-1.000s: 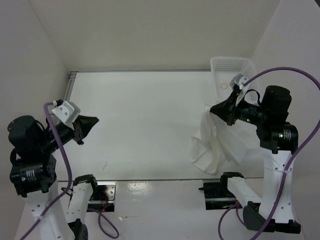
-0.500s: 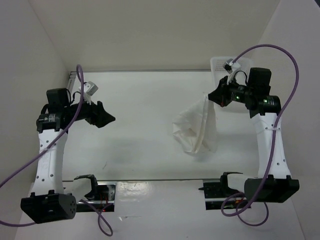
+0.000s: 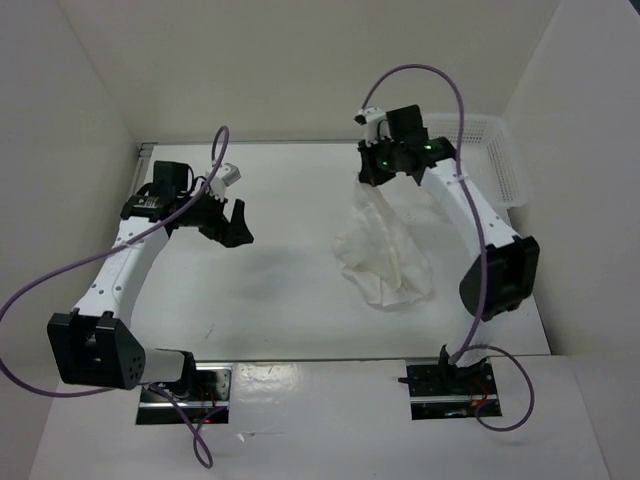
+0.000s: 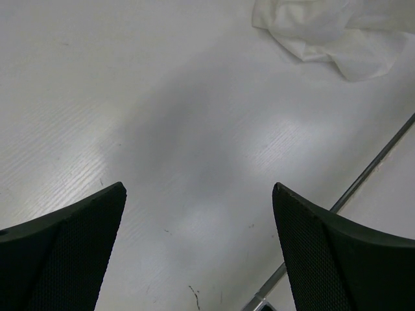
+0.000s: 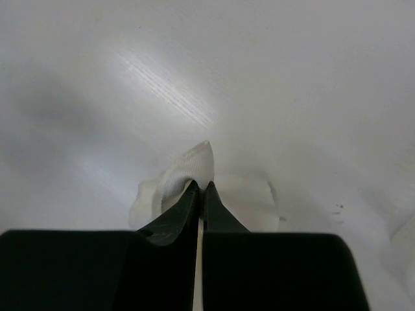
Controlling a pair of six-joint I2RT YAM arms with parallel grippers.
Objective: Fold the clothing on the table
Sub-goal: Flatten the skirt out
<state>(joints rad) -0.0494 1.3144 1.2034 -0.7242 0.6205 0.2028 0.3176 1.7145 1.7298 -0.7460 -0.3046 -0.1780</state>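
The white clothing [image 3: 385,250] hangs in a crumpled bunch from my right gripper [image 3: 372,178], its lower end resting on the table [image 3: 280,290] right of centre. That gripper is shut on a ribbed edge of the clothing [image 5: 194,165], which pokes out past the pinched fingertips. My left gripper [image 3: 237,224] hovers over the left half of the table, open wide with nothing between its fingers [image 4: 324,240]. A corner of the clothing [image 4: 337,35] shows at the top right of the left wrist view, well away from that gripper.
A white perforated basket [image 3: 495,160] stands at the table's back right corner. A thin metal rail [image 4: 363,175] runs along the table's near edge. White walls close in the left, back and right sides.
My right arm has swung left and away from the basket, carrying the clothing toward the table's middle. My left arm has reached out over the table and its gripper has opened.
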